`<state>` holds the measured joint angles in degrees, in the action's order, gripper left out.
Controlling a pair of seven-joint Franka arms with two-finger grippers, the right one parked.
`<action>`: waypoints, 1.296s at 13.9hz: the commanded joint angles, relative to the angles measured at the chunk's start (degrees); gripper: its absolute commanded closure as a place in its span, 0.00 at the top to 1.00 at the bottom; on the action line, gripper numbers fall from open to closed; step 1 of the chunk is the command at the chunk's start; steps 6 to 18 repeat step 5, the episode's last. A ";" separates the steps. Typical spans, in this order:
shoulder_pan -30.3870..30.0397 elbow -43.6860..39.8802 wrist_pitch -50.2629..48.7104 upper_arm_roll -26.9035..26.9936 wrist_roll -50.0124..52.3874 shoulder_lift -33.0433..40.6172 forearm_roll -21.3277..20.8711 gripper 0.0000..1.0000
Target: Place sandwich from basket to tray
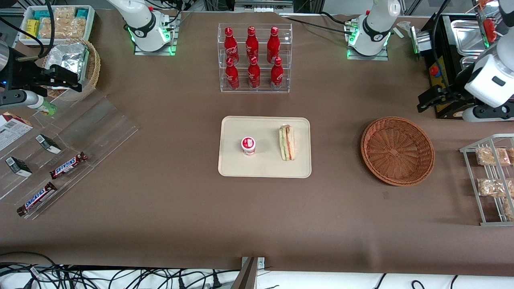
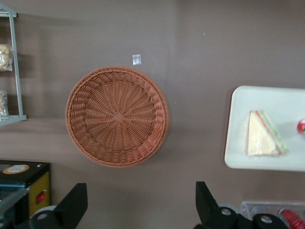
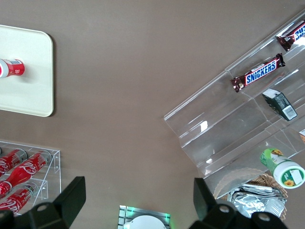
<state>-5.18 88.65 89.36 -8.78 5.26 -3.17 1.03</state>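
Observation:
The sandwich (image 1: 286,143) lies on its side on the cream tray (image 1: 265,166), at the tray's end nearer the working arm; it also shows in the left wrist view (image 2: 263,135) on the tray (image 2: 238,124). The reddish-brown wicker basket (image 1: 397,150) is empty and stands beside the tray toward the working arm's end; the left wrist view (image 2: 116,116) looks down into it. My left gripper (image 1: 431,100) is open and empty, held high above the table, farther from the front camera than the basket. Its fingers (image 2: 78,202) stand wide apart with only bare table between them.
A red-and-white cup (image 1: 248,145) stands on the tray beside the sandwich. A clear rack of red bottles (image 1: 254,58) is farther back. A wire rack with bagged snacks (image 1: 492,180) and a black box (image 1: 451,52) flank the basket. A clear stand with Snickers bars (image 1: 68,160) lies toward the parked arm's end.

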 commanded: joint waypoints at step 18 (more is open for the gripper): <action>1.05 1.61 -1.03 2.28 -8.25 1.94 0.47 1.00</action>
